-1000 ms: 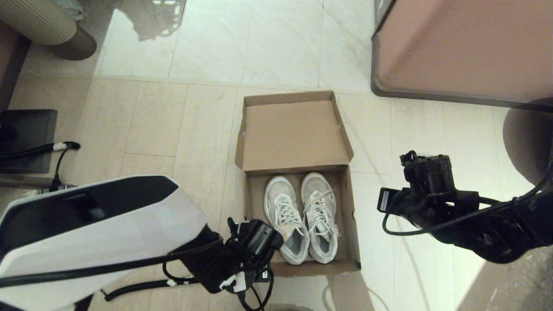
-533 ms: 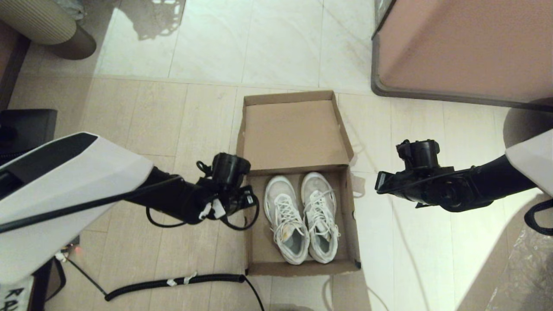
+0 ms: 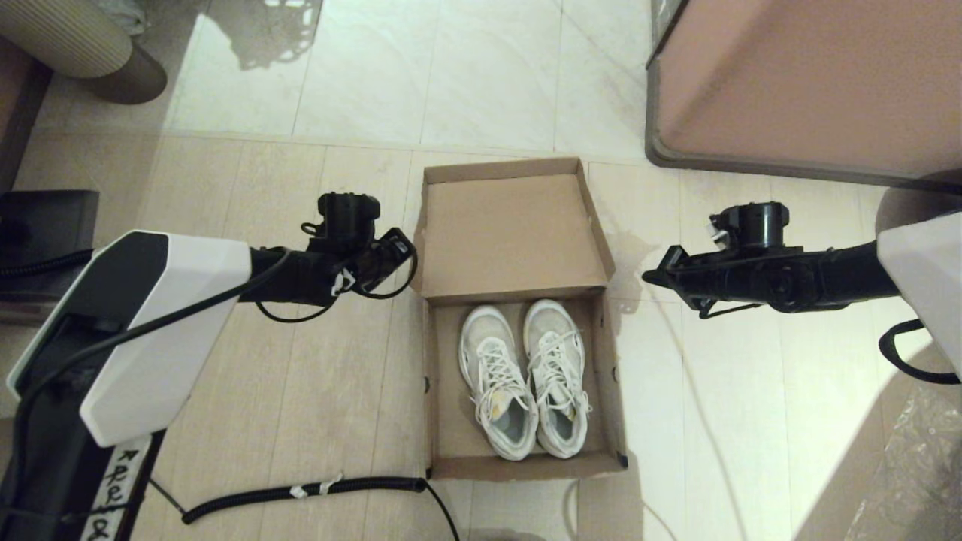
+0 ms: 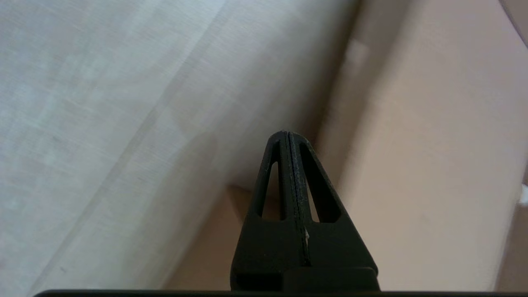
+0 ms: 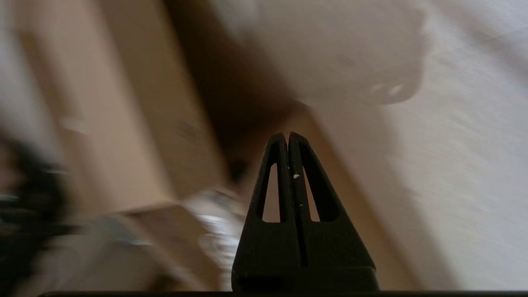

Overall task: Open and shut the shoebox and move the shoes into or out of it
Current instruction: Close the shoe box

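Note:
The brown cardboard shoebox [image 3: 612, 406] stands open on the floor, its hinged lid [image 3: 511, 233] folded back on the far side. The shoes [image 3: 556, 368], white and grey with white laces, lie side by side inside, toes toward the lid. My left gripper [image 3: 408, 248] is shut and empty, hovering just left of the lid's left edge. In the left wrist view its tips [image 4: 286, 134] point at the cardboard [image 4: 412, 144]. My right gripper [image 3: 648, 276] is shut and empty, a short way right of the lid's right flap. The right wrist view shows its tips [image 5: 287, 134] facing the blurred box [image 5: 136, 123].
A large pinkish-brown cabinet [image 3: 804, 83] stands at the far right. A black corrugated cable [image 3: 301, 492] lies on the floor near the box's front left corner. A ribbed round object [image 3: 83, 45] is far left, a dark block [image 3: 45, 240] at the left edge.
Both arms have swung forward. The left gripper went from the box's near left corner up to the lid's left edge. The right gripper moved farther out and turned toward the lid.

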Tool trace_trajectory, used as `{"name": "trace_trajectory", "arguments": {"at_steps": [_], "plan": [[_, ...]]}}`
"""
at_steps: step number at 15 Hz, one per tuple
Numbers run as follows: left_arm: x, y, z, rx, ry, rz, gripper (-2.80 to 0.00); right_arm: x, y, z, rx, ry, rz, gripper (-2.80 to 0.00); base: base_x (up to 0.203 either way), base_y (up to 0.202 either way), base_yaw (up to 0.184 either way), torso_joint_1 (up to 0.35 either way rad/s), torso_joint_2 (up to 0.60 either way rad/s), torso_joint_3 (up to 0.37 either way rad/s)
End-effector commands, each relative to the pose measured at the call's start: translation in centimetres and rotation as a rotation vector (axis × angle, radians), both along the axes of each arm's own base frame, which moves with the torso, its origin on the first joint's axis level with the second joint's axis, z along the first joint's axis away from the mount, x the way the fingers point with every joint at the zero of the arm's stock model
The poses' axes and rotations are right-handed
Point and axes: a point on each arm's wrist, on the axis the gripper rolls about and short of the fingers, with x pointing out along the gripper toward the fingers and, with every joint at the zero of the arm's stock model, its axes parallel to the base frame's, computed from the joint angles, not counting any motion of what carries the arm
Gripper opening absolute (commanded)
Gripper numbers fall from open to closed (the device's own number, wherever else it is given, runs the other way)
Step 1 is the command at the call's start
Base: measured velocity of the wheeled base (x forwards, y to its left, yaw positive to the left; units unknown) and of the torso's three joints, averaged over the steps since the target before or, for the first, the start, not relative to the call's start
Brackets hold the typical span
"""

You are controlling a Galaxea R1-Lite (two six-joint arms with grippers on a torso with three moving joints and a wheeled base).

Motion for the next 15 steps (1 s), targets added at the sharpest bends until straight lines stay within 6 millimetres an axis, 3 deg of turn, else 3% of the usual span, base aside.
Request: {"name": "trace_trajectory", "arguments": {"at_steps": [1,3,7,10,15], "plan": [[0.9,0.9,-1.5,-0.004,0.019,0.013,-2.80,2.2,-0.8,1.4,0.122,-0.013,-0.009,-2.80,0.000,0.000,0.000,0.000,0.00,0.000],[1.2,0.9,-2.2,-0.006,0.023,0.007,-2.80,3.4,-1.2,0.9,0.173,0.035,-0.004,-2.80,0.000,0.000,0.000,0.000,0.00,0.000],[1.5,0.9,-2.0,-0.100,0.002,0.009,-2.80,3.5,-1.7,0.3,0.392,0.158,0.170,-2.80,0.000,0.000,0.000,0.000,0.00,0.000],[1.4,0.8,-2.0,-0.199,0.024,0.021,-2.80,4.4,-1.6,-1.7,0.403,0.159,0.166,-2.80,0.000,0.000,0.000,0.000,0.00,0.000],[1.2,-0.2,-2.2,-0.211,0.035,0.005,-2.80,5.1,-0.4,-4.7,0.396,0.202,0.179,-2.80,0.000,0.000,0.000,0.000,0.00,0.000]]}}
